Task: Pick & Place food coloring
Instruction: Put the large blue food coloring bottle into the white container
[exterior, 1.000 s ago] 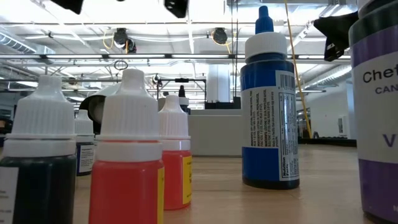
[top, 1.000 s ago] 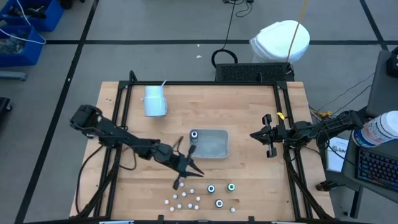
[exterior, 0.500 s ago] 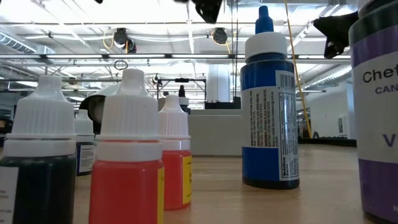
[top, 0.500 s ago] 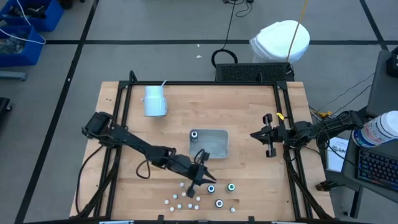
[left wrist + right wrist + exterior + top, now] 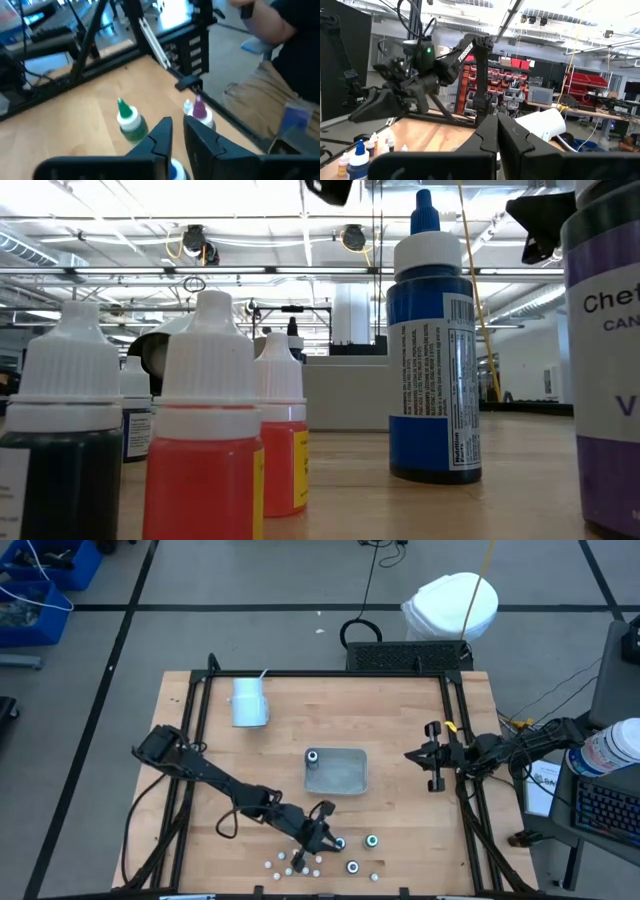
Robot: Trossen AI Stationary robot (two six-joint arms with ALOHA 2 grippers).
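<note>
Three larger food coloring bottles stand upright near the table's near edge: blue [image 5: 340,843] [image 5: 435,350], green [image 5: 372,839] [image 5: 131,122] and purple [image 5: 352,867] [image 5: 200,110]. Several small white-capped bottles [image 5: 300,862] [image 5: 205,460] stand just left of them. One more dark bottle [image 5: 312,755] stands in the grey tray [image 5: 345,780]. My left gripper [image 5: 321,831] [image 5: 178,122] hovers over this cluster with a narrow gap between its fingers. The blue bottle's top [image 5: 175,172] shows just below them. My right gripper [image 5: 408,755] [image 5: 496,120] waits shut at the table's right side.
A white cup [image 5: 247,702] lies toward the far left of the table. Black frame rails run along the table's left and right sides. A seated person [image 5: 285,65] shows beyond the near edge in the left wrist view. Bare wood lies between the tray and the right gripper.
My left gripper has moved from beside the tray's near left corner toward the near edge and a little to the right, ending over the standing bottles. No bottle has moved.
</note>
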